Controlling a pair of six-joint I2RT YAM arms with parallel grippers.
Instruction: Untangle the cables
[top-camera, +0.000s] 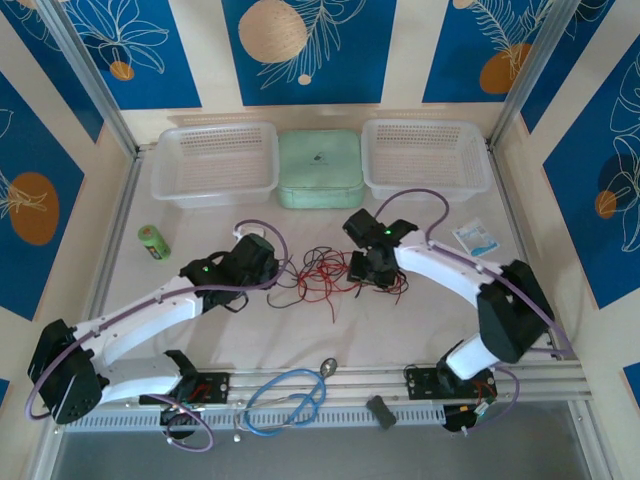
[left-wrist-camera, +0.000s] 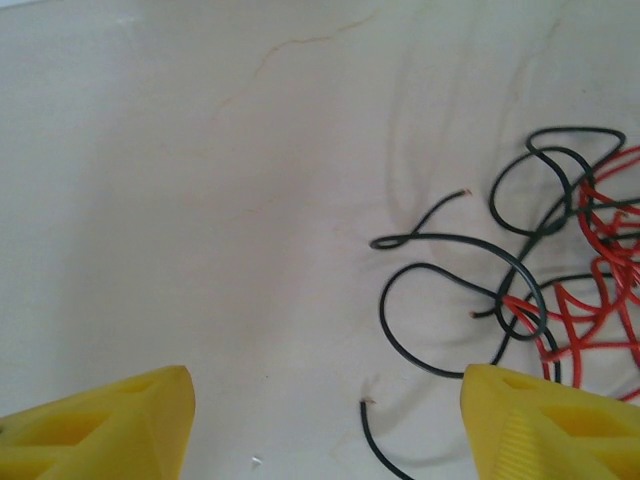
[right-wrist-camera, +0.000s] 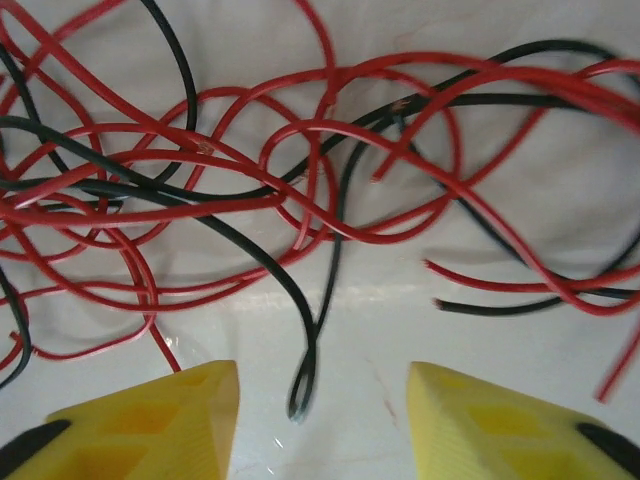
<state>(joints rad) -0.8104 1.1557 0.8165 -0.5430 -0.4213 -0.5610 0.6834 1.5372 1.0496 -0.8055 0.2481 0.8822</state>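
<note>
Cables (top-camera: 322, 274), red and black, tangled on the bench (top-camera: 300, 338) between left fingers (left-wrist-camera: 110, 425) and right fingers (right-wrist-camera: 150, 420), both partly open, empty; we would pinch one loose black end, drawing outward slowly.

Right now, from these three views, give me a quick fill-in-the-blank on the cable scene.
1. The cables in the tangle are black and ____.
2. The lidded box between the left basket and the right basket is pale ____.
3. The left end effector and the right end effector both stand ____, holding nothing.
4. In the right wrist view, the wire loop nearest the end effector is ____.
Missing words: red; green; open; black.
</note>
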